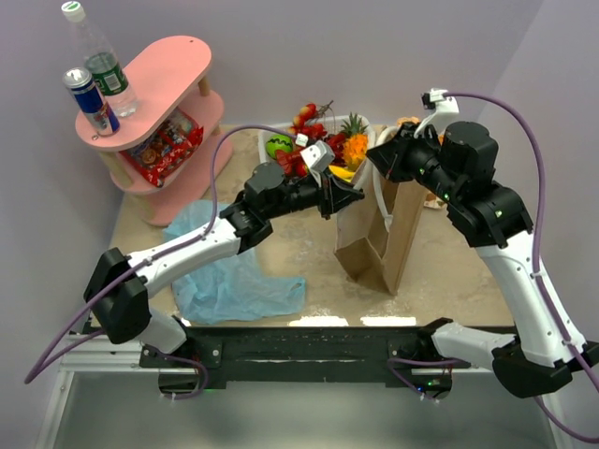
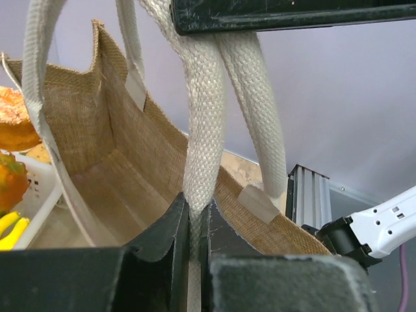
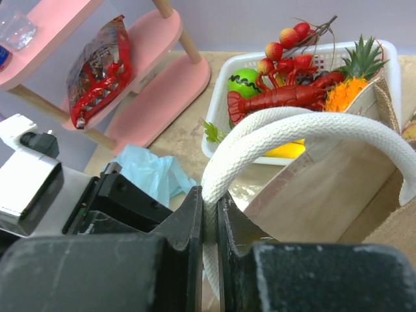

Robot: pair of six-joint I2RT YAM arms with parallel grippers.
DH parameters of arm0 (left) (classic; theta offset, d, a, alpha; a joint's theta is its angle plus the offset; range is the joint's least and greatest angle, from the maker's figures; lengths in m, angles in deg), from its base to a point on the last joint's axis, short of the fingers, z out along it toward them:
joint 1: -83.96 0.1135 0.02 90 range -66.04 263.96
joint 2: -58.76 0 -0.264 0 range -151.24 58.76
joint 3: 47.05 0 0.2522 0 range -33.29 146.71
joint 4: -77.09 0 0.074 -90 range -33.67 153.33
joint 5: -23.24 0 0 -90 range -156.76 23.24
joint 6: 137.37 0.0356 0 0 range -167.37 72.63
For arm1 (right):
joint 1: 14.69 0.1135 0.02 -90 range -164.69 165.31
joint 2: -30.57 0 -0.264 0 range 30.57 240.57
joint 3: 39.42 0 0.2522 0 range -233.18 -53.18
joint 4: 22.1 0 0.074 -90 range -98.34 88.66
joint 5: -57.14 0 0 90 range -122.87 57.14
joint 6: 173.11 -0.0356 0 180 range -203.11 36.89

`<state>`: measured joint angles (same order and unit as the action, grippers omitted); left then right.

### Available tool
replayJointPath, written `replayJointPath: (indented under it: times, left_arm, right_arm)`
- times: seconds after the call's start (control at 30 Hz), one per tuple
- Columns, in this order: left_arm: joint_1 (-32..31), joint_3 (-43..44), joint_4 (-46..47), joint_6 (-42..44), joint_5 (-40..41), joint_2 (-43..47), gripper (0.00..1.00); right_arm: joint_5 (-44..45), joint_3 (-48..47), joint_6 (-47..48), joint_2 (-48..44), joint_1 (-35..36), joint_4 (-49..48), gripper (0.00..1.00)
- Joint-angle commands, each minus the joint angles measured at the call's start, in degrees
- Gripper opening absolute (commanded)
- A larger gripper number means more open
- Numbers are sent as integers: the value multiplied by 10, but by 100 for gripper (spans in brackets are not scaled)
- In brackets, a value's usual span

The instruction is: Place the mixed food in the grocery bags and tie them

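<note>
The brown bag (image 1: 384, 245) stands open at mid-table, and both grippers hold its white handles. My left gripper (image 1: 343, 196) (image 2: 197, 218) is shut on one white handle (image 2: 203, 117) above the bag's left rim. My right gripper (image 1: 380, 159) (image 3: 211, 205) is shut on the other white handle (image 3: 279, 127). The light-blue plastic bag (image 1: 225, 273) (image 3: 146, 172) lies flat at the left front. The red lobster (image 3: 286, 97), pineapple (image 3: 354, 78) and yellow bananas (image 3: 286, 151) lie in the white basket (image 3: 218, 140). Red snack packets (image 1: 165, 150) (image 3: 97, 78) lie on the pink shelf.
A pink three-tier shelf (image 1: 173, 70) stands at the back left, with a clear green-labelled bottle (image 1: 101, 58) and a blue can (image 1: 91, 98) on top. The basket (image 1: 288, 159) sits behind the brown bag, against the back wall.
</note>
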<state>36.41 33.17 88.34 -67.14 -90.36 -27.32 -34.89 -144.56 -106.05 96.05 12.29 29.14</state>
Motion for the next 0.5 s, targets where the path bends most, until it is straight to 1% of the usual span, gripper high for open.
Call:
replayJointPath:
  times: [0.0, 0.03, 0.07, 0.2, 0.27, 0.37, 0.47]
  left_arm:
    - [19, 44, -64, 9, 8, 63, 0]
    - [27, 46, -70, -1, -6, 68, 0]
    - [45, 46, -77, -21, -34, 79, 0]
    - [80, 41, -147, -12, -37, 113, 0]
    - [110, 29, -153, -16, -46, 140, 0]
    - [136, 19, -177, 5, -28, 166, 0]
    - [153, 15, -207, 31, -26, 172, 0]
  right_arm:
    - [-6, -13, 13, -23, 4, -54, 10]
    - [-8, -12, 14, -23, 4, -57, 11]
    - [-11, -10, 12, -23, 4, -64, 16]
    - [-29, 10, 2, -18, 4, -80, 25]
    - [-35, 19, -5, -14, 4, -92, 32]
    - [-42, 32, -11, -10, 3, -102, 36]
    - [-51, 42, -11, -6, 4, -105, 33]
